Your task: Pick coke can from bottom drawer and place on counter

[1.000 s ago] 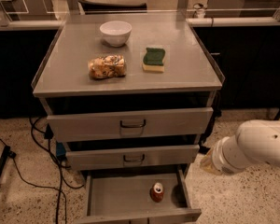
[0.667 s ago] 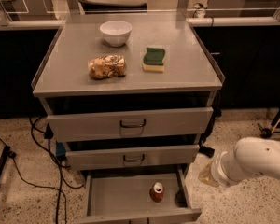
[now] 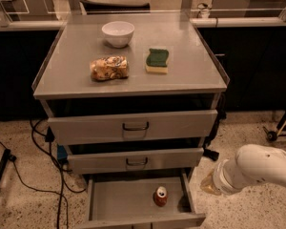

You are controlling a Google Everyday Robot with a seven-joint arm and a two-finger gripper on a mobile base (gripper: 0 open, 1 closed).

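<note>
While the coke can [image 3: 160, 196] stands upright on the floor of the open bottom drawer [image 3: 119, 202], right of centre and near its right wall, I log the following.

Item, gripper [image 3: 209, 184]: lower right of the frame, at the end of the white arm [image 3: 257, 168], just outside the drawer's right wall and apart from the can. Open or closed, I cannot tell.

Item, table [image 3: 190, 78]: upper middle of the frame, carrying a white bowl [image 3: 118, 33], a green sponge [image 3: 157, 61] and a crinkled snack bag [image 3: 109, 68].

Risks, as I judge them: the middle drawer [image 3: 133, 160] overhangs the rear of the bottom drawer, so a steep descent could strike its front. Coming in from the right, the gripper could clip the drawer wall or nudge the can over, and a toppled can would roll on that smooth floor. An off-centre grip on the round can could let it slip during the lift to the table.

Change from a second ago: the arm has sunk lower in the frame, its tip nearer the drawer's level. Can, drawer and table items are unmoved.
</note>
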